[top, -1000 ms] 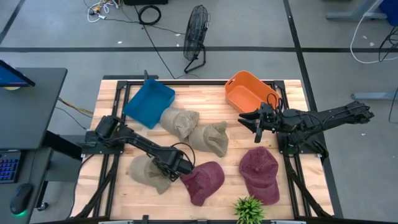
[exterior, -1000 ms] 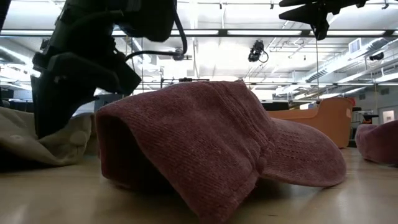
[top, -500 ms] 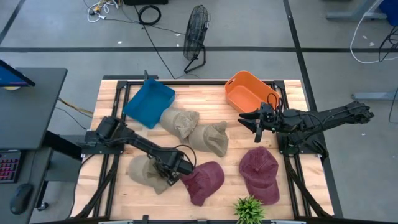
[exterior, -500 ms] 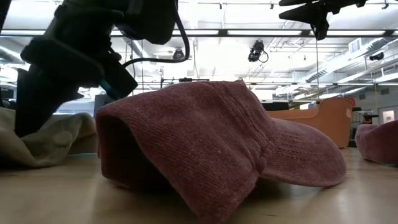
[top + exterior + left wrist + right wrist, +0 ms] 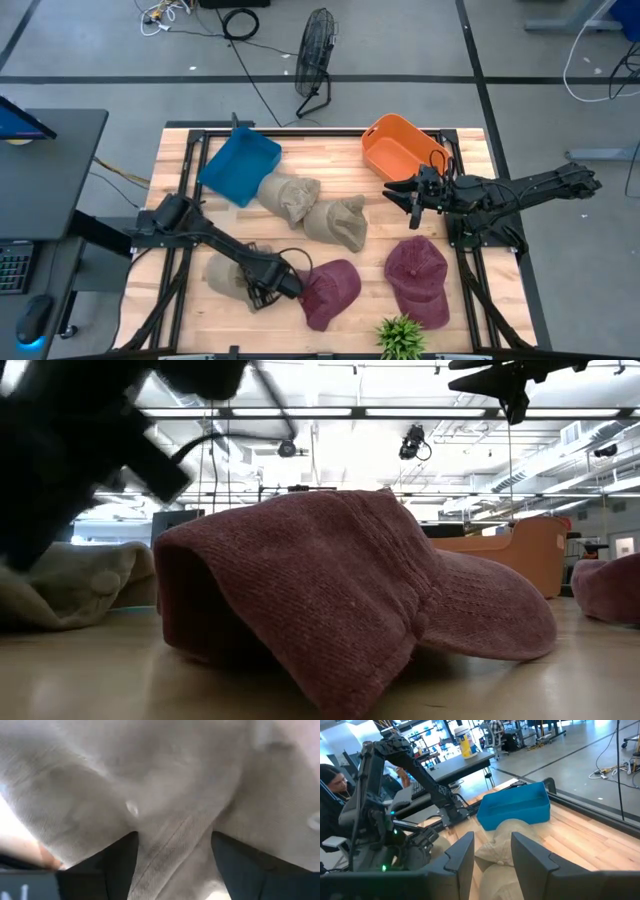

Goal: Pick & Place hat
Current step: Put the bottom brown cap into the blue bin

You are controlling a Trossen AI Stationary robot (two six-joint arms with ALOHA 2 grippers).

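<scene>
Left end effector: we saw the left end effector (image 5: 262,287) low over the front left of the counter (image 5: 330,150), pressed into a tan hat (image 5: 228,277); in the left wrist view its two dark fingers (image 5: 100,870) stood apart with a fold of tan fabric bunched between them, though we could not tell whether they had closed on it.

Right end effector: we saw the right end effector (image 5: 404,193) held in the air over the right side of the counter, its fingers (image 5: 462,855) parted and holding nothing.

Tan hat: it lay at the front left of the counter, just beside a maroon hat (image 5: 328,291).

Other hats: two more tan hats (image 5: 312,210) lay near the middle, touching each other; a second maroon hat (image 5: 418,282) lay at the front right.

Bins: a blue bin (image 5: 238,166) sat at the back left, and an orange bin (image 5: 400,147) at the back right.

Plant: a small green plant (image 5: 402,336) stood at the front edge.

Low view: the nearer maroon hat filled most of the frame.
</scene>
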